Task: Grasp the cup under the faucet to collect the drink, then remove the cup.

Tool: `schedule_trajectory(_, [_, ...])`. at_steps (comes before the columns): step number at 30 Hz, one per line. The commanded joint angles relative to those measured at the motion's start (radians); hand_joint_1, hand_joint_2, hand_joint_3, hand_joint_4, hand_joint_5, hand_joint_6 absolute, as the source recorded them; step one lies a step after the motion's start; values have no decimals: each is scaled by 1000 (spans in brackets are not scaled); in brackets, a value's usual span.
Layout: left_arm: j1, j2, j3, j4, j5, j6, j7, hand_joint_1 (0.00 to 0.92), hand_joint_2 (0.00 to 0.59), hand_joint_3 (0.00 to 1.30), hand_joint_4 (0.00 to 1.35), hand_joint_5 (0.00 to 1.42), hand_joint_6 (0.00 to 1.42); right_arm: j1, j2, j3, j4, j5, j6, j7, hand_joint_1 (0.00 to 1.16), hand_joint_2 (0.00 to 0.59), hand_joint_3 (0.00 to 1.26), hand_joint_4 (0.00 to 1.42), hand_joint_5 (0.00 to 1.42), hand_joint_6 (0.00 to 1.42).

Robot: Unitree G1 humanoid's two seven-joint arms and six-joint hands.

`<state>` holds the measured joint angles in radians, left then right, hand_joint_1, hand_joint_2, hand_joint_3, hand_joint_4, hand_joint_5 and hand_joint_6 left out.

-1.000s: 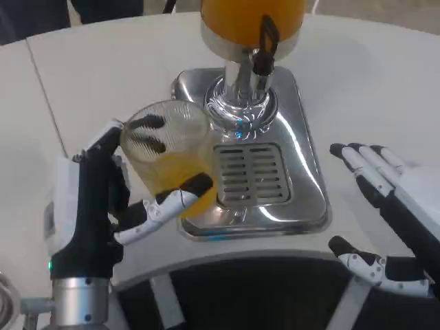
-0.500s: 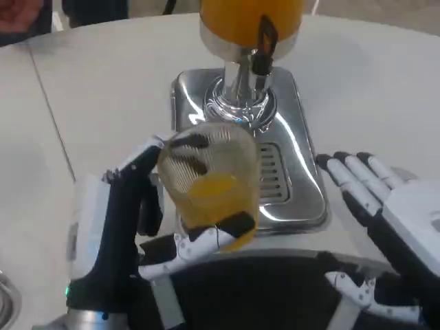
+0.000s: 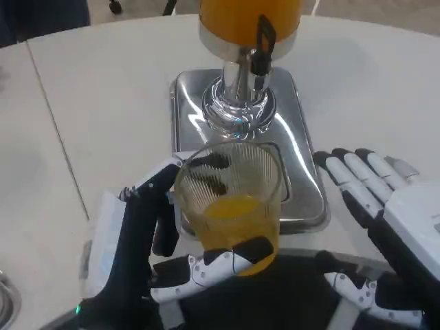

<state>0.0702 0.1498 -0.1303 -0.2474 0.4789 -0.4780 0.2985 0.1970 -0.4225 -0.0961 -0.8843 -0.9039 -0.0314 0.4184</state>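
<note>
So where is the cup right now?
In the head view the cup sits low and centre, held by the left robot hand, in front of the dispenser's drip tray.

Clear ribbed cup, orange drink; chrome drip tray; white table.

Close head view, down over table

We see the dispenser at the back of the counter, its tray before it. Nearer, our left hand holds the cup; our right hand lies right of the tray.
</note>
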Motion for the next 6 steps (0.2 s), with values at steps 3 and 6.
schedule_trajectory(3, [-5, -6, 9, -28, -5, -38, -5, 661, 50, 1173, 1136, 1424, 1424, 18, 5, -19, -16, 26, -13, -3, 410, 470, 0, 0, 0, 33])
schedule_trajectory(6, [-17, -2, 18, -24, -8, -37, -8, 661, 50, 1173, 1136, 1424, 1424, 21, 6, -14, -15, 21, -17, -2, 408, 470, 0, 0, 0, 33])
